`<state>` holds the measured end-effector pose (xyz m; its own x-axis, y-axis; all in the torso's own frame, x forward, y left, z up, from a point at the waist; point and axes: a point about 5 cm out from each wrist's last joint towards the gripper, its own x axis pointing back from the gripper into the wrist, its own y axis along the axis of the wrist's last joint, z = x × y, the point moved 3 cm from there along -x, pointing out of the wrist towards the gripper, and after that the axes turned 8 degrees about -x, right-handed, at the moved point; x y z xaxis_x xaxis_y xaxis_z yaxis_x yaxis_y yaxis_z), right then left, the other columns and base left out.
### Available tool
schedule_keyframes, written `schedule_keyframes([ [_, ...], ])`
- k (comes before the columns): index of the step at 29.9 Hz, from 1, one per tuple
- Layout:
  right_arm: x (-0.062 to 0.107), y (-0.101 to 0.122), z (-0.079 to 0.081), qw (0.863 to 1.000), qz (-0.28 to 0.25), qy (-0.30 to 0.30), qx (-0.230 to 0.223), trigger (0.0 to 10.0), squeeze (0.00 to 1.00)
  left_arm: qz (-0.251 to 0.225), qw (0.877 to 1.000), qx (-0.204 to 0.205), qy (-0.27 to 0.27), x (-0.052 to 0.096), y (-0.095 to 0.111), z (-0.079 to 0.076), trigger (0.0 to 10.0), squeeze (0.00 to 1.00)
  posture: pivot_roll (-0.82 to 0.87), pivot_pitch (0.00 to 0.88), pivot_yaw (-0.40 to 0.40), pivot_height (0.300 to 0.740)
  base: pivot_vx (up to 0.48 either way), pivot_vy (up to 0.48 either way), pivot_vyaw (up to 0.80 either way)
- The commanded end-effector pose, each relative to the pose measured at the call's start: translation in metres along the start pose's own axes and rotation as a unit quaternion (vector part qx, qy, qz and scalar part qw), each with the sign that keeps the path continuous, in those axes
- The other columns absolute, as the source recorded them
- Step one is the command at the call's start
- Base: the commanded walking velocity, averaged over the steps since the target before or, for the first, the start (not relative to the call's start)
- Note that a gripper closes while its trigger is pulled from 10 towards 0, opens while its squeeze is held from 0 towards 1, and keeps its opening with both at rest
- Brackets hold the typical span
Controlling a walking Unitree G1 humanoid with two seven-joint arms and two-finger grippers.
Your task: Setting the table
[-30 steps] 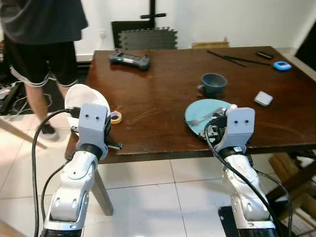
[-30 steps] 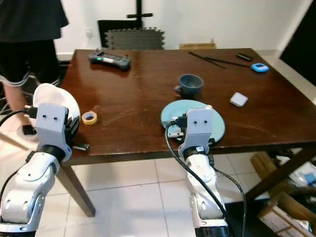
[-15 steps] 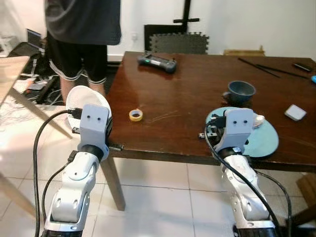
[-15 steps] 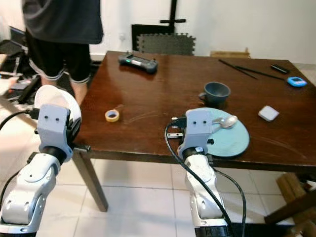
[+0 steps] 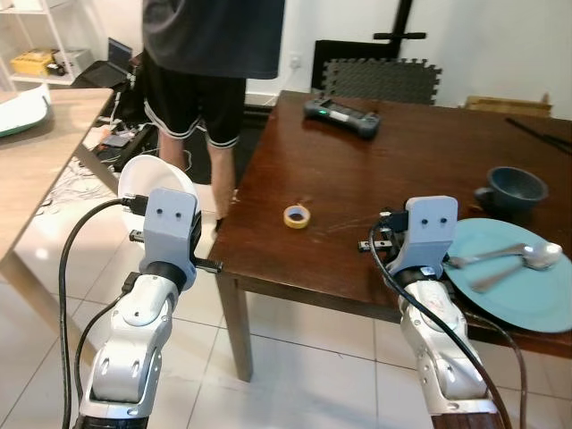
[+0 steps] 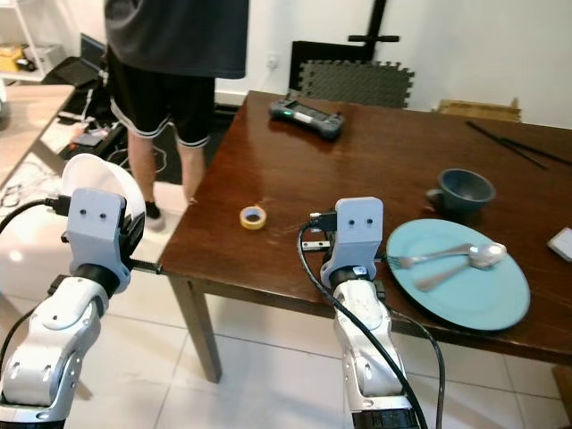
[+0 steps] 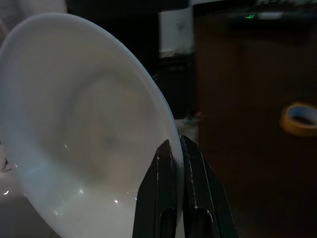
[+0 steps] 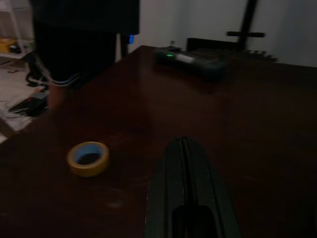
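A: Where contents are concerned, what to report?

B: Blue plate (image 6: 465,295) near the right front edge of the table (image 6: 357,170), carrying a fork (image 6: 427,260) and a spoon (image 6: 465,264) laid across it. Dark blue cup (image 6: 463,190) just behind the plate; contents not visible. White bowl (image 7: 84,134), tilted on edge, held off the table's left corner with nothing visible inside.

A: End effectors?

B: Left gripper (image 7: 177,153): fingers clenched on the bowl's rim, one each side of the wall. Right gripper (image 8: 183,148): fingers pressed together, grasping nothing, poised low over the wood near the front edge, left of the plate.

A: Other items?

B: Yellow tape roll (image 5: 297,215) on the table ahead of the right gripper; black controller (image 5: 340,118) at the far side; chopsticks (image 6: 514,149) far right. Person (image 5: 210,63) in dark shorts standing off the far left corner.
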<state>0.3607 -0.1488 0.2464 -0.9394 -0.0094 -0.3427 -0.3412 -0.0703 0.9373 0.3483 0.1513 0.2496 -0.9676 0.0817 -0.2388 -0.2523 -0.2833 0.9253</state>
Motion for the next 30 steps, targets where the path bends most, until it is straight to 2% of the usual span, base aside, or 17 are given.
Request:
schedule_keyframes([
  [1,0.0038,-0.0085,-0.0024,1.000,0.016,-0.005,-0.005,10.0,0.00,0.007,1.000,-0.001,0.004,0.0029,-0.0026,0.0013,10.0,0.00,0.04,0.165,0.037,0.740,0.000,0.000,0.80],
  [30,0.0038,-0.0089,-0.0029,1.000,0.018,-0.006,-0.005,10.0,0.00,0.011,1.000,-0.002,0.005,0.0031,-0.0026,0.0014,10.0,0.00,0.04,0.170,0.037,0.740,0.000,0.000,0.80],
])
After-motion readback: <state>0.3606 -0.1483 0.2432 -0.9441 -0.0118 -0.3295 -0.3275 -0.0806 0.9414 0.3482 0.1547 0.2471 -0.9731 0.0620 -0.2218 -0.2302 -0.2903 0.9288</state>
